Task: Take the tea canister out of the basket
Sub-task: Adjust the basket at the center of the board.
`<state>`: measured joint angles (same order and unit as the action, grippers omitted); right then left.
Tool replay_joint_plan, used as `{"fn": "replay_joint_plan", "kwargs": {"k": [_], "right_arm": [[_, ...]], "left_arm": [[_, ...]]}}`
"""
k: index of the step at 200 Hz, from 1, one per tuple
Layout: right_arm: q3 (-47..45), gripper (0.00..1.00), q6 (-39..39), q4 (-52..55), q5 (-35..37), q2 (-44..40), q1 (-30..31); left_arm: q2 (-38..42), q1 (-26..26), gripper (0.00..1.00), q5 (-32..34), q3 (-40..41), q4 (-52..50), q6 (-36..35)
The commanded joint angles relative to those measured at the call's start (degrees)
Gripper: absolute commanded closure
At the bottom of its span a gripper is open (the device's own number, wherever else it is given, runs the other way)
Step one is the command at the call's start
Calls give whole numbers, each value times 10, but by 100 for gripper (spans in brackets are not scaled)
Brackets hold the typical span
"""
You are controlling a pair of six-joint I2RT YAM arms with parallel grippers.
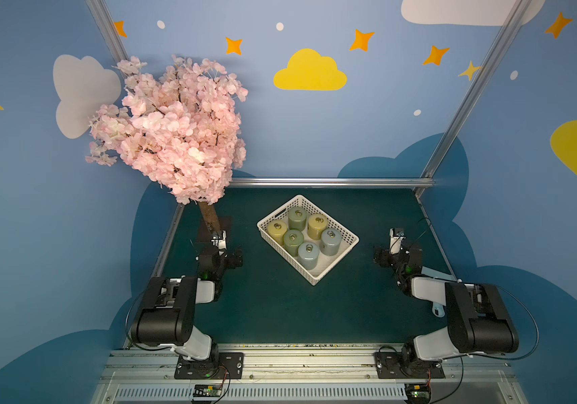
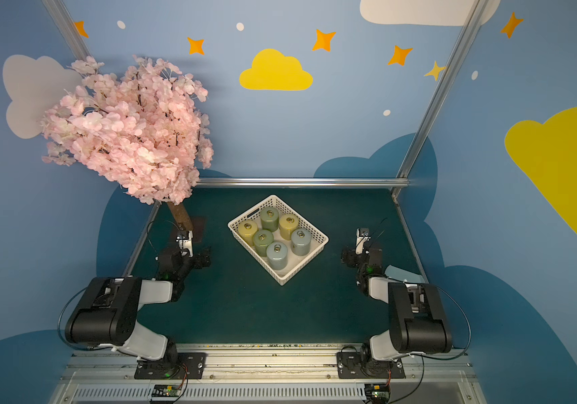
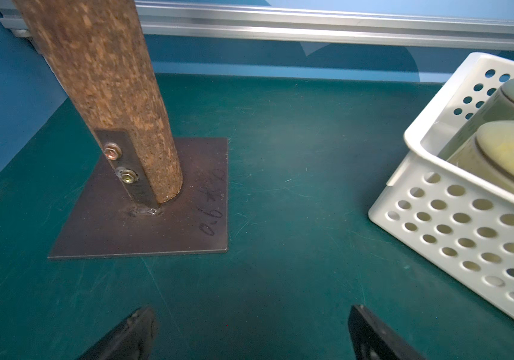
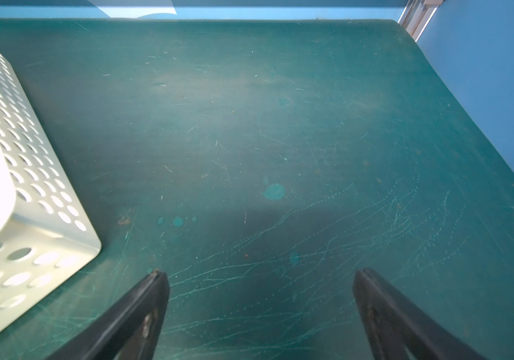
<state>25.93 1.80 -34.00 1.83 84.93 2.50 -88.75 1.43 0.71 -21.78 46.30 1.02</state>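
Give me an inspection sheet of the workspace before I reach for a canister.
Surface: green mat, scratched and spotted; specks along the front edge.
Job's things: white basket mid-table, set diagonally; six lidded canisters upright inside, two rows of three.
Clutter: pale blue item beside the right arm; cannot tell what it is.
Grippers: left gripper and right gripper both open, empty, flanking the basket.
Cables: black cables loop at the near corners, clear of the basket.
Surroundings: blossom tree on a metal plate near the left gripper; painted blue walls; aluminium frame.
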Motion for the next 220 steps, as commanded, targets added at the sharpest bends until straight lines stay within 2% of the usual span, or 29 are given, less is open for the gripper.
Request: {"fn": "replay_joint_plan", "kwargs": {"k": [1, 45, 66, 89, 104, 125, 145, 162, 174, 191, 220], "right_arm": [[12, 2, 4, 2, -3, -6, 2], [14, 2, 0, 8, -7, -7, -2], [30, 2, -20, 48, 21, -30, -4], [58, 2, -23, 128, 36, -74, -4], [92, 2, -58, 217, 69, -102, -3], [154, 2, -111, 349, 72, -135, -4], [175, 2, -152, 426, 49, -168, -2], [184, 2, -199, 475, 29, -198, -3], [178, 2, -205, 482, -16, -221, -1], [167, 2, -201, 482, -79, -253, 1], [178, 2, -239, 521, -72, -290, 30]], "left_arm": [[7, 0, 0, -8, -15, -6, -6], [9, 0, 0, -8, -13, -3, -8], [31, -2, 0, 18, -13, -10, 1], [107, -3, 0, 39, -34, -115, 8], [149, -3, 0, 45, -49, -171, 20], [201, 0, 0, 75, -70, -251, 91], [258, 7, 0, 126, -70, -307, 200], [306, 19, 0, 133, -66, -364, 266], [339, 23, 0, 122, -65, -395, 279], [372, 23, 0, 68, -57, -404, 268], [409, 22, 0, -6, -56, -432, 265]]}}
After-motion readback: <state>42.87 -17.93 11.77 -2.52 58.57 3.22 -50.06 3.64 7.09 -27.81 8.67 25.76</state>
